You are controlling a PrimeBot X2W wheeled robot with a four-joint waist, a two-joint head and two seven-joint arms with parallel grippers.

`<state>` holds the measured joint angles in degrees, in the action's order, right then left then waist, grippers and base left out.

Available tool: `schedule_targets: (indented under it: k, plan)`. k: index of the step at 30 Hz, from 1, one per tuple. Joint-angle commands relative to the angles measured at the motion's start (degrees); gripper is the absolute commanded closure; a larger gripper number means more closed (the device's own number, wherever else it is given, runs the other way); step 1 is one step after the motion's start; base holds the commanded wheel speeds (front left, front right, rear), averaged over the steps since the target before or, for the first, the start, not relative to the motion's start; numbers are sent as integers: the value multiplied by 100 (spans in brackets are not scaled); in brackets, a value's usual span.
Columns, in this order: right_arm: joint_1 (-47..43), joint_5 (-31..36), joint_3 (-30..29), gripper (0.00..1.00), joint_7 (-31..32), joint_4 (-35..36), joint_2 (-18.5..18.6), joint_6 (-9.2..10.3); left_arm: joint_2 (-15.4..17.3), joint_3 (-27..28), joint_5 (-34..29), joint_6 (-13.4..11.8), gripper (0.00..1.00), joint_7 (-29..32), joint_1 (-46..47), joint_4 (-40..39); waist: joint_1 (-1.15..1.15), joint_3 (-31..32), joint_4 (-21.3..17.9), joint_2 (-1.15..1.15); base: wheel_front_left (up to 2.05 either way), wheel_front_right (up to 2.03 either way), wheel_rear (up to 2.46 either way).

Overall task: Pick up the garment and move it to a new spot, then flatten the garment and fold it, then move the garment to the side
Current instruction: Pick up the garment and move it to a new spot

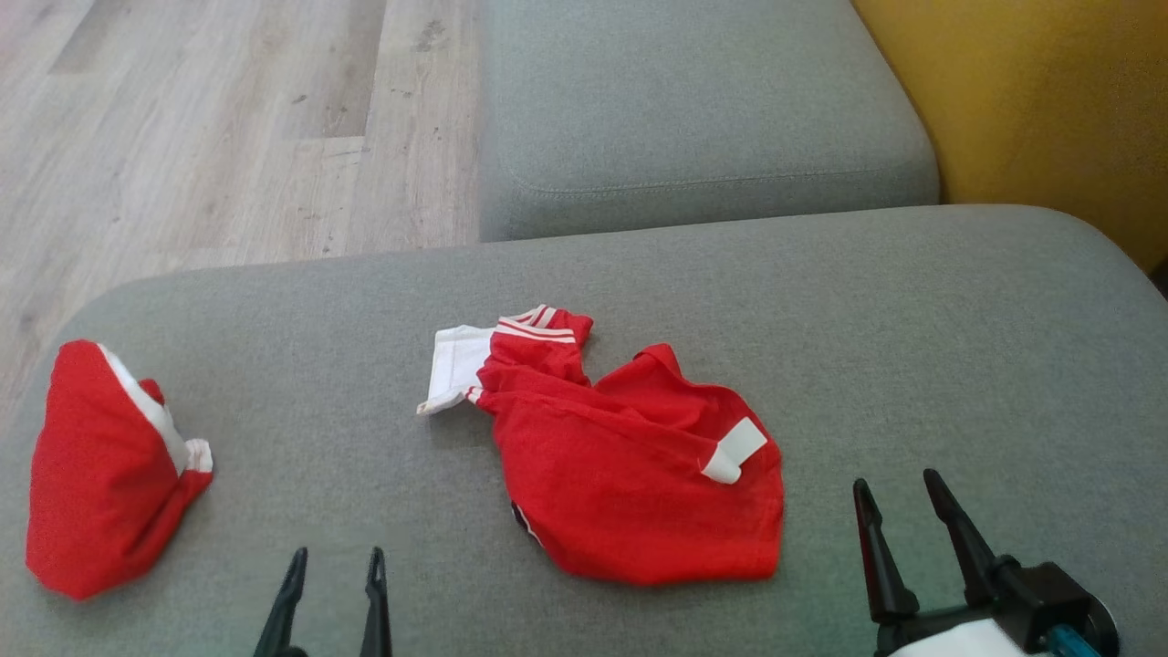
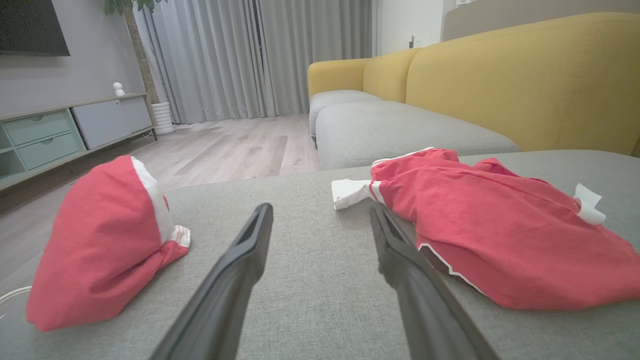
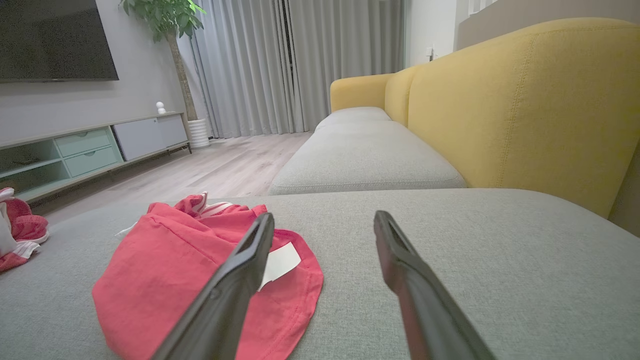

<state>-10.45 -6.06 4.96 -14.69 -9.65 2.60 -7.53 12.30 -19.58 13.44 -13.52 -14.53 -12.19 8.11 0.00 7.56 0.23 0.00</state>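
Observation:
A crumpled red garment (image 1: 630, 465) with white trim and a white label lies in the middle of the grey cushion (image 1: 958, 347); it also shows in the left wrist view as the garment (image 2: 500, 235) and in the right wrist view as the garment (image 3: 175, 270). My left gripper (image 1: 336, 560) hovers open near the front edge, left of the garment, with nothing between its fingers. Open and empty too, my right gripper (image 1: 898, 486) stands just right of the garment's lower corner. The left fingers (image 2: 235, 280) point between the two red pieces.
A second red and white garment (image 1: 100, 465) sits bunched at the cushion's left end, near the edge. Beyond lie another grey seat cushion (image 1: 693, 109), the yellow sofa back (image 3: 525, 110) on the right, and wooden floor (image 1: 201, 119) to the left.

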Motion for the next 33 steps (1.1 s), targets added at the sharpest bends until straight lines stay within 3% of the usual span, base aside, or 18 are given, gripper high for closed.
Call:
schedule_targets:
  k: [1,33]
  plan:
    - [159,-15,127,0,-31,204,32,4,-32,322,-63,42,0,-47,177,-133,0,4,12,0,0,0,0]
    - [101,-138,95,0,-31,200,28,4,-329,874,-651,490,0,-47,77,108,0,84,-26,0,0,0,0]
